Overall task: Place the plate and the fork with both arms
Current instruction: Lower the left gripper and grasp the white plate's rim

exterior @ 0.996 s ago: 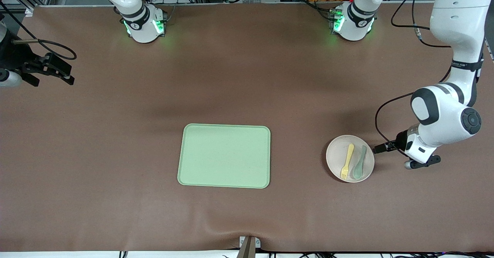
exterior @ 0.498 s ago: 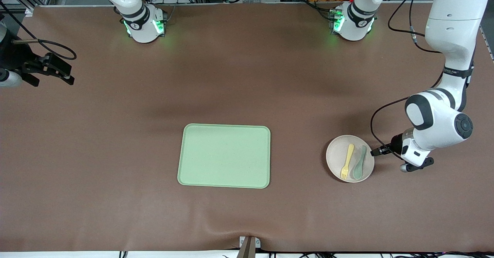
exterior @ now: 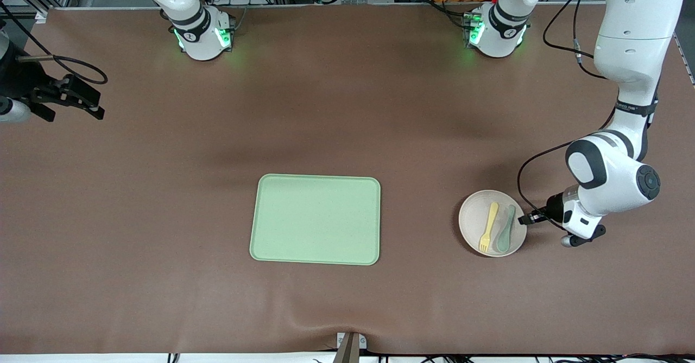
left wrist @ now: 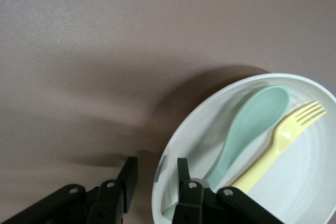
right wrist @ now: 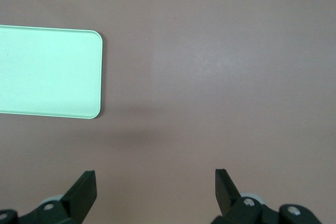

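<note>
1. Front view: the plate (exterior: pixel 492 223) sits on the brown counter (exterior: pixel 347 108) toward the left arm's end, well apart from the green tray (exterior: pixel 315 220). The fork (exterior: pixel 488 227) and a grey-green spoon (exterior: pixel 505 229) lie side by side in the plate. The left gripper (exterior: pixel 528 219) is at the plate's rim; the right gripper (exterior: pixel 87 102) waits out at the right arm's end, over the counter.
2. Left wrist view: the left gripper's (left wrist: pixel 154 171) fingers (left wrist: pixel 127 174) stand apart, straddling the plate's (left wrist: pixel 310 182) rim — one inside, one outside. Spoon (left wrist: pixel 247 129) and fork (left wrist: pixel 281 140) lie just beside each other.
3. Right wrist view: the right gripper's (right wrist: pixel 155 187) fingers (right wrist: pixel 84 187) are spread wide over bare counter (right wrist: pixel 220 77), holding nothing — the tray (right wrist: pixel 47 72) lies near.
</note>
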Tool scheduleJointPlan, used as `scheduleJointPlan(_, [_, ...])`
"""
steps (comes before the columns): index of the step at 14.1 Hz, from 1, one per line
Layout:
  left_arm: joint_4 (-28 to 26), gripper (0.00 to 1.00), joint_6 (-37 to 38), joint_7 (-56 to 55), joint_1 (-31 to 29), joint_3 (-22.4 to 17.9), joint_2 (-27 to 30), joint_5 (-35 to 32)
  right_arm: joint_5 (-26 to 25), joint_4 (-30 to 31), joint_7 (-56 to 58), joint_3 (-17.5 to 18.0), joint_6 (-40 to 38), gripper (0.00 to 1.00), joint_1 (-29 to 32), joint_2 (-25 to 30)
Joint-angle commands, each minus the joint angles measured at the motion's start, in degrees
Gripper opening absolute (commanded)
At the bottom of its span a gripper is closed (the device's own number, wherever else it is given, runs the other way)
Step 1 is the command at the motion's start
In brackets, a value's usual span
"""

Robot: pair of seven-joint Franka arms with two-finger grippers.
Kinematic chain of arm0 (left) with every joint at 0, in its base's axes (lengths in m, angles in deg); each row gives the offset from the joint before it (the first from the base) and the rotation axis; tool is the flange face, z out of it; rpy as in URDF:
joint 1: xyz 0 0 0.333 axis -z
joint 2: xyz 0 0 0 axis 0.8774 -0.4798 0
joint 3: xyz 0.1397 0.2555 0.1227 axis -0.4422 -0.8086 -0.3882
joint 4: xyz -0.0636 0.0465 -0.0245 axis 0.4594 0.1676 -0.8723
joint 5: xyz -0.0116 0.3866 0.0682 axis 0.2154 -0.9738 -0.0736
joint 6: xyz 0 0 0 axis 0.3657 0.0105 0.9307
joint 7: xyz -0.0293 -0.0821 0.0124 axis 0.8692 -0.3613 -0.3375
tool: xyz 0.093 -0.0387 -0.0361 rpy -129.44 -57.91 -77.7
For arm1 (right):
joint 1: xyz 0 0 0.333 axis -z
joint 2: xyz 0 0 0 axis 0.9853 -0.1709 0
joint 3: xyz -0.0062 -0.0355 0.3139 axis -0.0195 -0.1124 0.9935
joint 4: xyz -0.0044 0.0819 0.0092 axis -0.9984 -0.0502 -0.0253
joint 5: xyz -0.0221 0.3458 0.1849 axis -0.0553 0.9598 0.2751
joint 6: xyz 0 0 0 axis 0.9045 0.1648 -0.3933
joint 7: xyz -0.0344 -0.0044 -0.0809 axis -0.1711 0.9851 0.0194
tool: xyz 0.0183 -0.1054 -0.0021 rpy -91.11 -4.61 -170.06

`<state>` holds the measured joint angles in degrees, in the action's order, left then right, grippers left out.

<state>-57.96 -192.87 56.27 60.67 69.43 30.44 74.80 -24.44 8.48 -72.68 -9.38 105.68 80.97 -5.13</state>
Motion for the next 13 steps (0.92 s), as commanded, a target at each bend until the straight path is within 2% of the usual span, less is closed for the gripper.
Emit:
scheduleJointPlan(1, [1.39, 0.15, -0.27, 1.01, 0.22, 0.08, -1.08, 2.93, 0.46, 0.49, 0.36, 0.19, -0.09, 1.0, 0.51, 0.77])
scheduleJointPlan(3, [1.39, 0.02, -0.27, 1.01, 0.31, 0.08, -1.43, 4.34, 0.46, 0.49, 0.36, 0.19, -0.09, 1.0, 0.51, 0.77])
scheduleJointPlan(4, [1.39, 0.0, -0.27, 1.01, 0.31, 0.08, -1.69, 4.69, 0.46, 0.49, 0.36, 0.19, -0.09, 1.0, 0.51, 0.77])
scheduleJointPlan(8, [1.39, 0.0, -0.27, 1.01, 0.48, 0.17, -2.05, 4.79, 0.46, 0.49, 0.36, 0.19, -0.09, 1.0, 0.6, 0.77])
scheduleJointPlan(13, [1.57, 0.0, -0.18, 1.01, 0.31, 4.29, 0.41, 4.44, 0.46, 0.49, 0.36, 0.1, -0.09, 1.0, 0.6, 0.77])
